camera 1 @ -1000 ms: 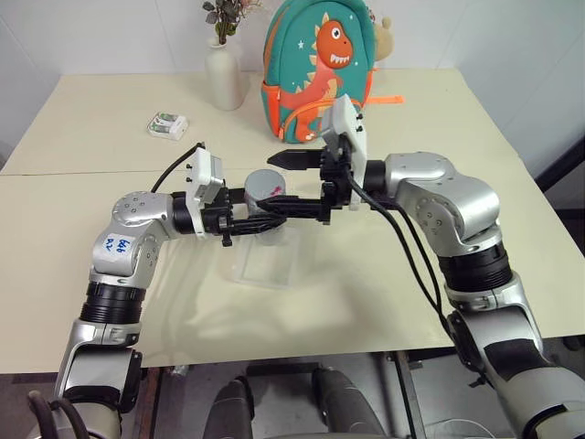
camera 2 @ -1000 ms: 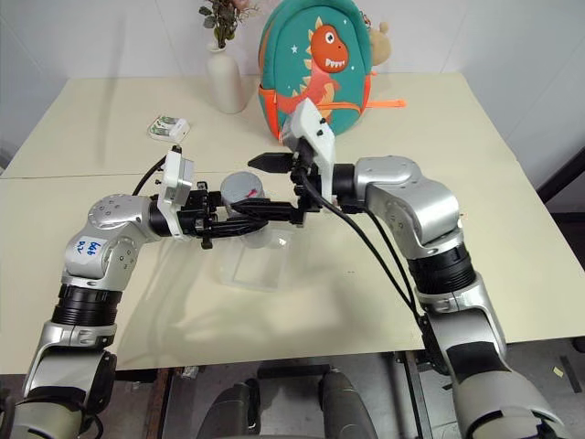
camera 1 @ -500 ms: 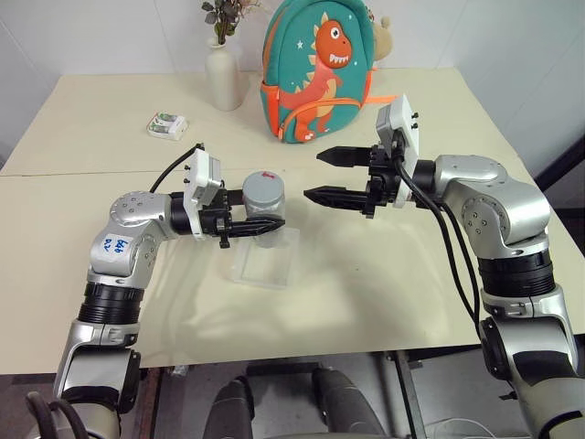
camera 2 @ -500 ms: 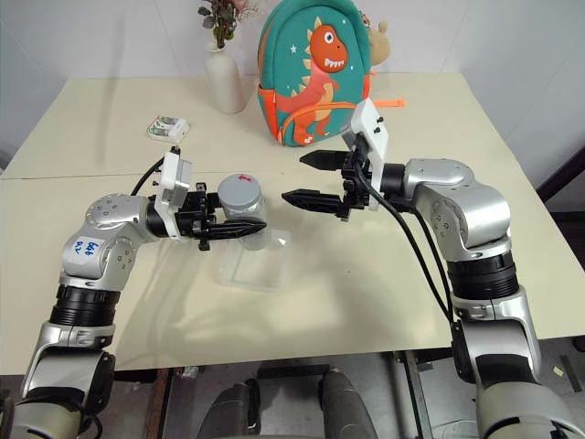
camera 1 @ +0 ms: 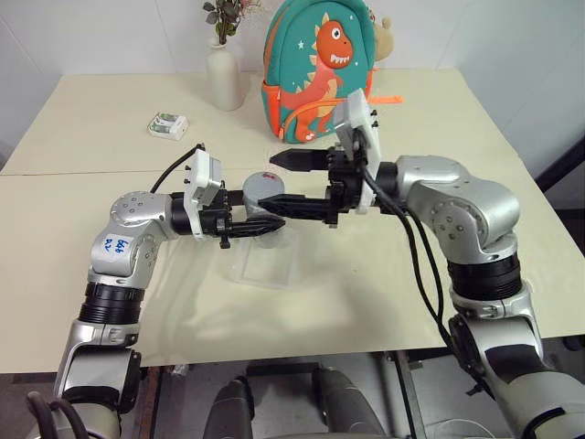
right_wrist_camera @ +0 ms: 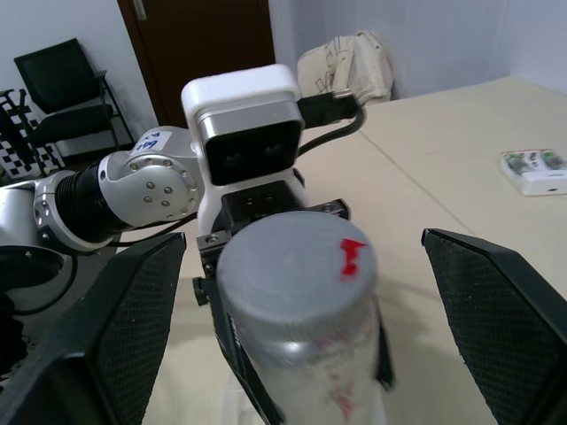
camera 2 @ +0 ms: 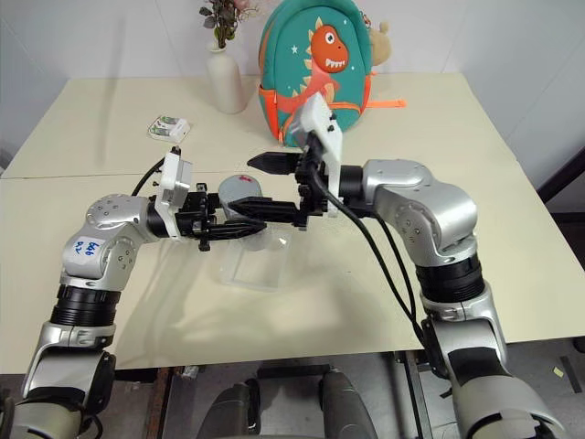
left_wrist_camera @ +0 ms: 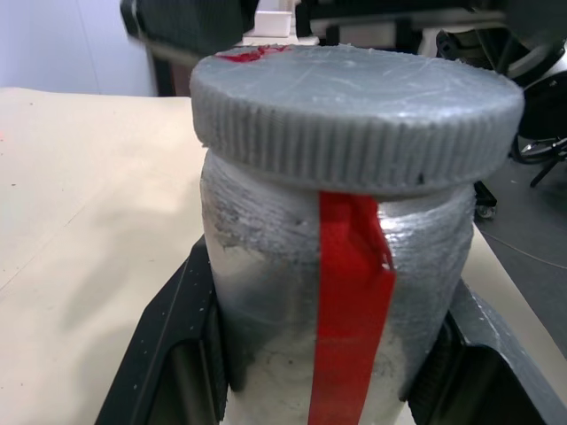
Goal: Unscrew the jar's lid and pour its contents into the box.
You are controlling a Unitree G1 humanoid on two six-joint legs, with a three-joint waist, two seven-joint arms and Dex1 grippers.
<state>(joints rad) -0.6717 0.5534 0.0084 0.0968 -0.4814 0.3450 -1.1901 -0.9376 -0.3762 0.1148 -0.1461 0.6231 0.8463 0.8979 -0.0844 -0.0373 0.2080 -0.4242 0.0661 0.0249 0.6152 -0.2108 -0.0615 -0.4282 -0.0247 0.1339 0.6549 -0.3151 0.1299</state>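
Observation:
My left gripper (camera 1: pixel 263 223) is shut on the jar (left_wrist_camera: pixel 345 292), a small silvery cylinder with a red stripe down its side. It holds the jar upright just above the box (camera 1: pixel 265 267), a shallow clear tray on the table. The grey lid (right_wrist_camera: pixel 297 270), marked with a small red spot, sits on the jar. My right gripper (camera 1: pixel 271 181) reaches in level from the right and stands open. One of its fingers (right_wrist_camera: pixel 137 323) lies on each side of the lid, both apart from it. The contents are hidden inside the jar.
A dinosaur backpack (camera 1: pixel 320 64) and a white vase (camera 1: pixel 224 78) stand at the back of the table. A small white-green packet (camera 1: pixel 168 124) lies at the back left. The table's front edge (camera 1: pixel 302 352) runs close below the arms.
The open right gripper left the lid, drew away to the right, then came back to straddle it. The left gripper and the jar have stayed still.

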